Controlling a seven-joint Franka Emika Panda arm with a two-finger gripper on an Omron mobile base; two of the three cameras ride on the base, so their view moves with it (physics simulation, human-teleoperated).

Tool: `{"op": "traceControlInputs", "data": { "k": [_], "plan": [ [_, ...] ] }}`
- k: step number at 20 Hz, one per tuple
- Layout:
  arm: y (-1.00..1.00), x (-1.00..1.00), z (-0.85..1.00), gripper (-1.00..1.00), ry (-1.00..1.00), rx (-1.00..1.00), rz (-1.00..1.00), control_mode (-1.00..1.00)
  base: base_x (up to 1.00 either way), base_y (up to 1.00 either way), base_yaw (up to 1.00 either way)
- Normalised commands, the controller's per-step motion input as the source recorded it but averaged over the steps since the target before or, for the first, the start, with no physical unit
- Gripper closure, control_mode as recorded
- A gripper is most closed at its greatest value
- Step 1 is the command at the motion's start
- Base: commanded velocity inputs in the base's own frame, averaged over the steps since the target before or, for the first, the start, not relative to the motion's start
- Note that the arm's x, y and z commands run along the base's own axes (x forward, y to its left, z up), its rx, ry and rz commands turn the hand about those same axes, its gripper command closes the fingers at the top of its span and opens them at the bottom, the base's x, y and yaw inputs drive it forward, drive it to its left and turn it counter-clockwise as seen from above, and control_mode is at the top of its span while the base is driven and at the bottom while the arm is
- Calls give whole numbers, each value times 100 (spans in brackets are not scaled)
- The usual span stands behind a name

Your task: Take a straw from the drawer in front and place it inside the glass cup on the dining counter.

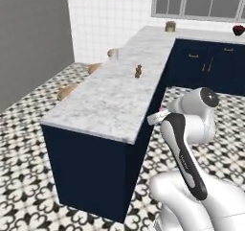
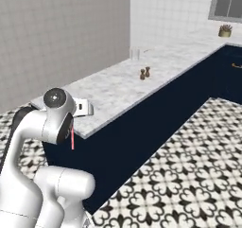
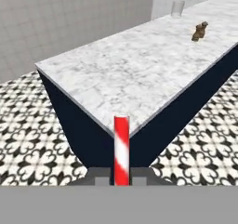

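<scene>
Red-and-white striped, the straw (image 3: 121,149) was sitting clamped in the pincer (image 3: 122,175), sticking straight up between the two dark tips in the hand view. So the pincer was closed narrow on it, nothing loose about it. From the right base view you could see the straw (image 2: 72,140) as a thin red line hanging down under the arm's wrist, in front of the dark navy side of the table.

That put it near the close corner of the marble table (image 3: 135,69), off the edge and not over the top. The glass (image 3: 177,9) stood around the middle of the table, close to the wall side, well apart from the straw. In the right base view the same glass (image 2: 135,53) was faint, clear and upright.

Two little brown shakers (image 2: 144,73) stood just beside each other around the middle of the table, between the straw and the glass but nearer the room-side edge. The floor (image 2: 189,175) was black-and-white patterned tile. A small potted plant (image 2: 225,30) sat far back under the window.
</scene>
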Motion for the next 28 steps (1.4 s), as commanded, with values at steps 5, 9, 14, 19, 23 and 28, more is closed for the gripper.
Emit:
{"op": "traceControlInputs", "data": {
  "k": [5, 9, 14, 19, 23, 28],
  "plan": [
    [0, 0, 0, 100, 0, 0, 0, 100, 0, 100, -40],
    [0, 0, 0, 100, 0, 0, 0, 100, 0, 100, -39],
    [0, 0, 0, 100, 0, 0, 0, 100, 0, 100, -40],
    [0, 0, 0, 100, 0, 0, 0, 100, 0, 100, -40],
    [0, 0, 0, 100, 0, 0, 0, 100, 0, 100, -41],
    [0, 0, 0, 100, 0, 0, 0, 100, 0, 100, -42]
  ]
}}
